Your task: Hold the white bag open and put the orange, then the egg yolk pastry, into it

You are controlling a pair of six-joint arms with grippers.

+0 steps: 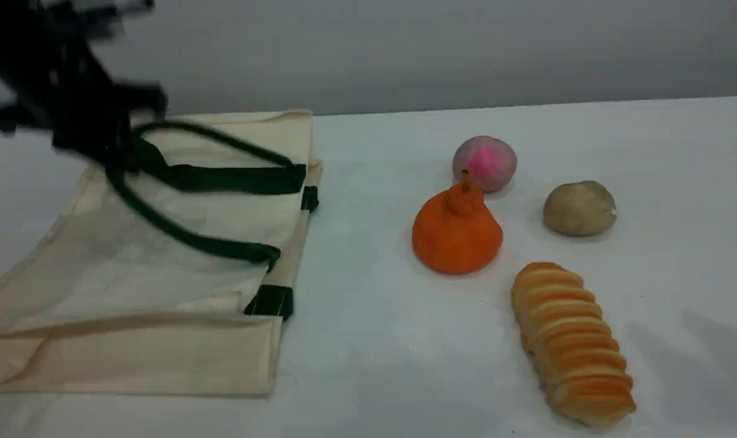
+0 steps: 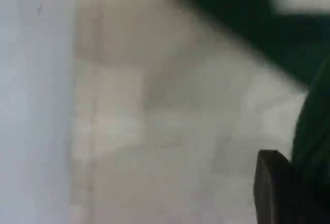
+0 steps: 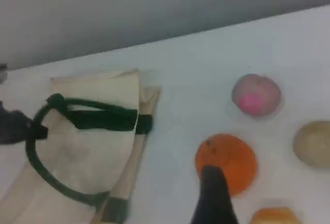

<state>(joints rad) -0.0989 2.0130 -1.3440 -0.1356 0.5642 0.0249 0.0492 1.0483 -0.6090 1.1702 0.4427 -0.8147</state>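
The white bag (image 1: 161, 286) lies flat on the left part of the surface (image 1: 374, 340), and its mouth faces right, toward the food. The left fingers (image 2: 276, 193) are clenched at its green strap handle (image 1: 179, 234). The strap runs up to them, so I judge they grasp it, although this arm is blurred in the scene view. The right fingers (image 3: 212, 195) stand released and carry nothing; they are held high, out of the scene view.

Several things could go wrong. The strap is thin and may slide out of the clenched fingers when it is pulled. A pull on one strap alone may drag the whole flat bag and leave the mouth closed. The orange is round and may roll away if the fingers meet it off centre. The pink-centred ball (image 1: 484, 163) sits just behind the orange and could be pushed. Later, that ball could be confused with the egg yolk pastry (image 1: 579, 208), which lies near the right edge.

Count: one bag, one orange, one pastry, one pink-centred ball and one long ridged bread (image 1: 572, 344). How many strap loops there are, I cannot tell.
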